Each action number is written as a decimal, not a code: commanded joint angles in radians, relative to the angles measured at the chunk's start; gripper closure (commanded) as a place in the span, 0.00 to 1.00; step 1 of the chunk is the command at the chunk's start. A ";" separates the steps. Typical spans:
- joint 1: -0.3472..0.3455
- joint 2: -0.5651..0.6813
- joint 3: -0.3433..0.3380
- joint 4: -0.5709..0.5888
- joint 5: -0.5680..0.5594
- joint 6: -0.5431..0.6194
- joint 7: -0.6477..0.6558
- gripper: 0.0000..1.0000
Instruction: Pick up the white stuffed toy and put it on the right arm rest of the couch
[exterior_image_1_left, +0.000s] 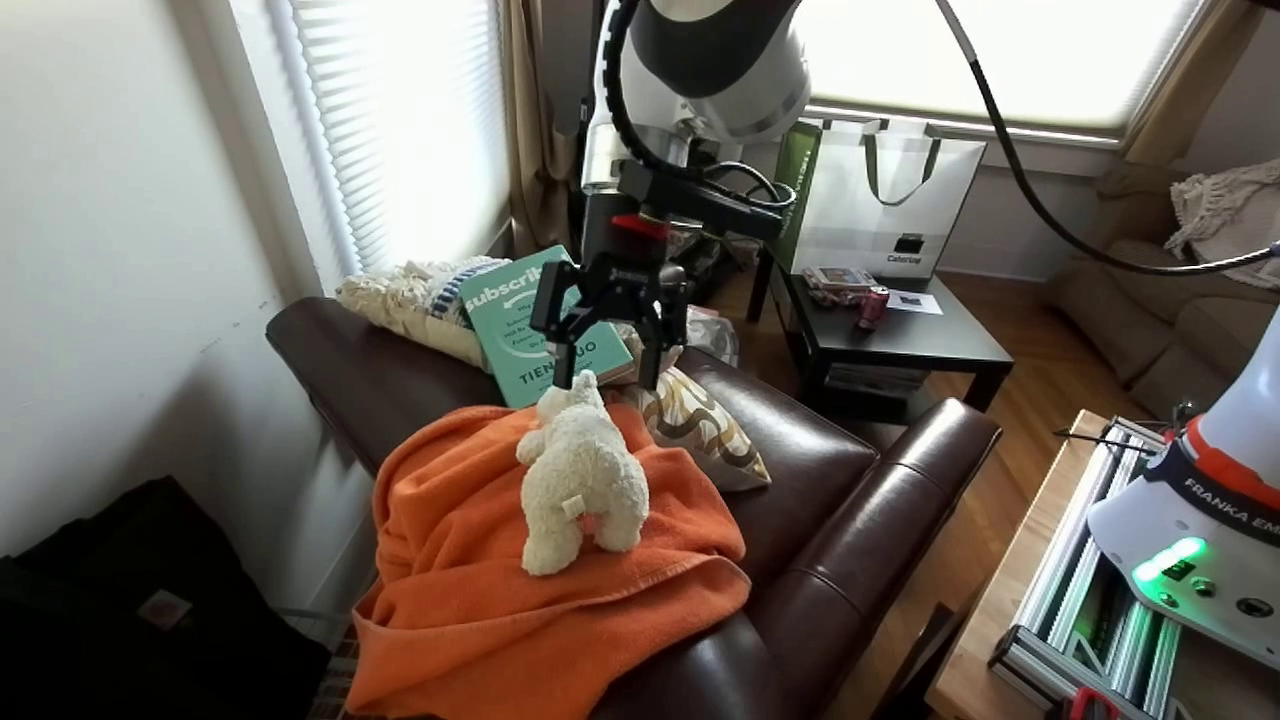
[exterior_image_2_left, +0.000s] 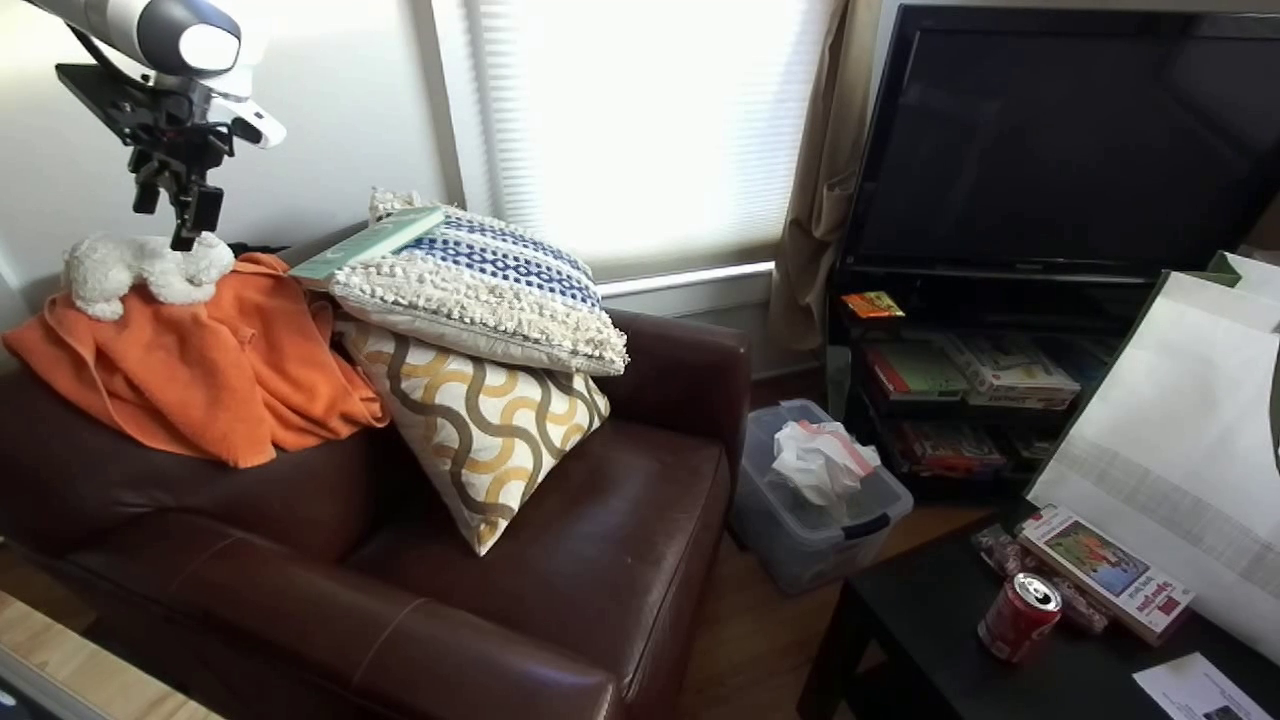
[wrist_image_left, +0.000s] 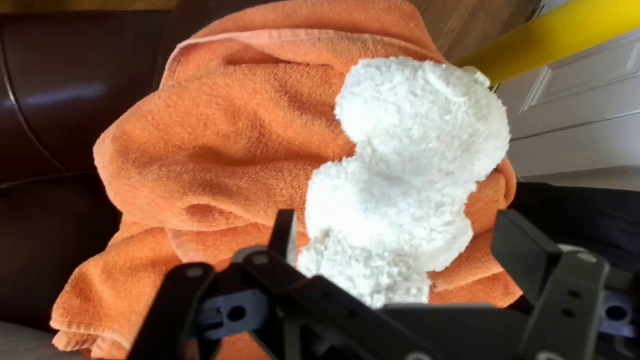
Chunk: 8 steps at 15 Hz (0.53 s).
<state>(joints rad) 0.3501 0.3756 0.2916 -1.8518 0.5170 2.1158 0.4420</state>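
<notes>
Nearest in the wrist view, the gripper (wrist_image_left: 397, 227) is spread wide, the head of the white stuffed toy (wrist_image_left: 405, 185) showing in the gap; whether either side touches the fur is hard to tell. Beneath the toy lies the orange blanket (wrist_image_left: 240, 125), heaped in folds over the couch (exterior_image_2_left: 600, 500). The right arm rest (exterior_image_1_left: 860, 535), dark brown leather, runs well apart from the toy. Beyond the blanket, a green book (exterior_image_2_left: 370, 246) rests tilted on a fringed cushion (exterior_image_2_left: 490, 310). Farther off stand a black table (exterior_image_1_left: 920, 345) bearing a red can (exterior_image_1_left: 872, 308) and white bag (exterior_image_1_left: 900, 215), and, in an exterior view, a television (exterior_image_2_left: 1050, 150)
</notes>
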 joint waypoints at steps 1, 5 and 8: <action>0.050 0.104 -0.012 0.112 -0.046 -0.053 0.125 0.00; 0.062 0.175 -0.017 0.174 -0.043 -0.078 0.202 0.00; 0.070 0.209 -0.027 0.214 -0.054 -0.104 0.242 0.34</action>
<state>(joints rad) 0.4036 0.5374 0.2820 -1.7049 0.4827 2.0626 0.6268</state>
